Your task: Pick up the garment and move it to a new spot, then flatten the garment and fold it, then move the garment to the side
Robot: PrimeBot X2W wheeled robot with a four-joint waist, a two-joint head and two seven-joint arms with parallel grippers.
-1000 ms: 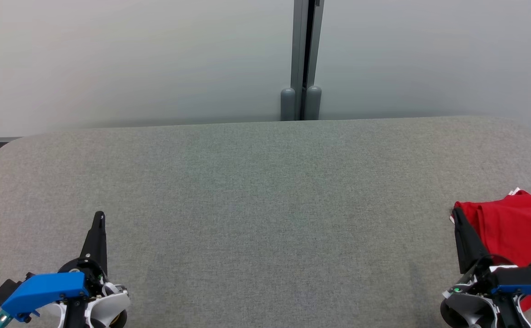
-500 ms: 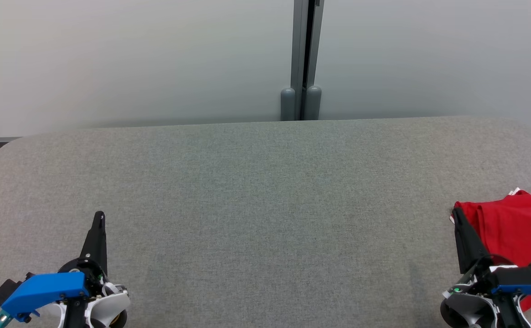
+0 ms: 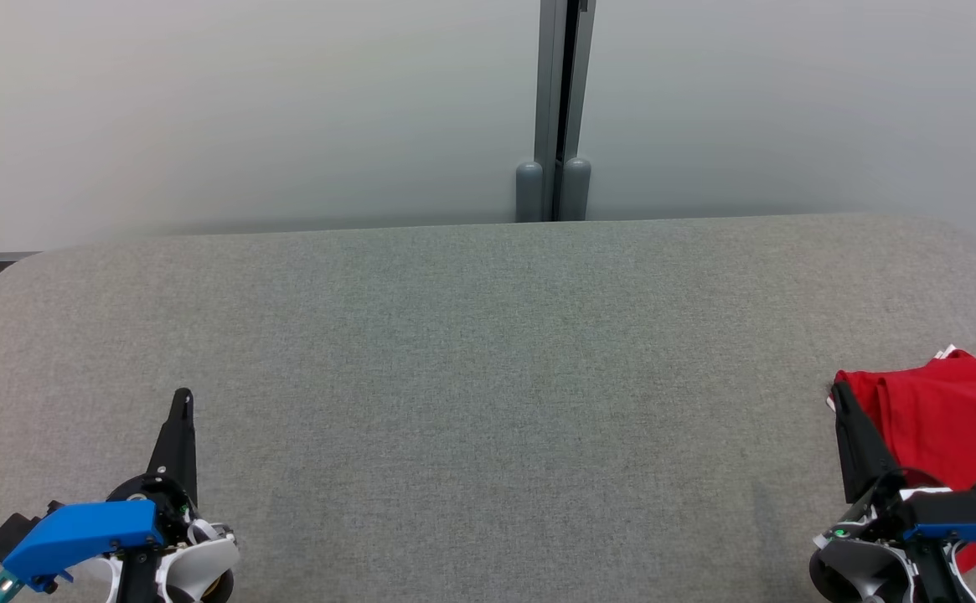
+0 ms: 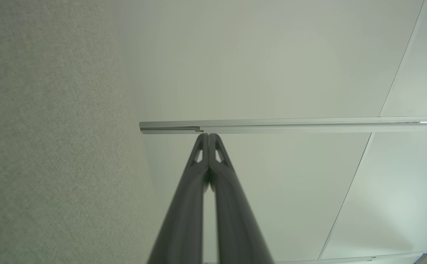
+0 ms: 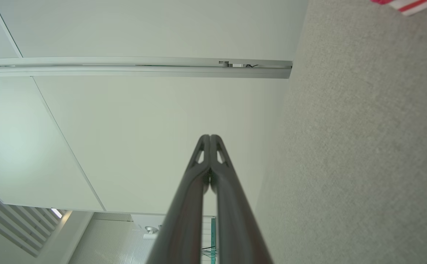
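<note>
A red garment [image 3: 952, 423] lies bunched at the right edge of the grey table [image 3: 488, 377], partly cut off by the head view's right border; a red-and-white corner of the garment [image 5: 407, 4] peeks in at the top of the right wrist view. My right gripper [image 3: 837, 394] is shut with nothing in it, its tip at the garment's left edge. My left gripper [image 3: 182, 396] is shut and empty at the lower left, far from the garment. Both wrist views show fingertips pressed together: left gripper [image 4: 209, 136], right gripper [image 5: 209, 137].
The grey fabric table runs wide across the head view, with rounded far corners. A pale wall stands behind it with a grey vertical post [image 3: 556, 109] at mid-back.
</note>
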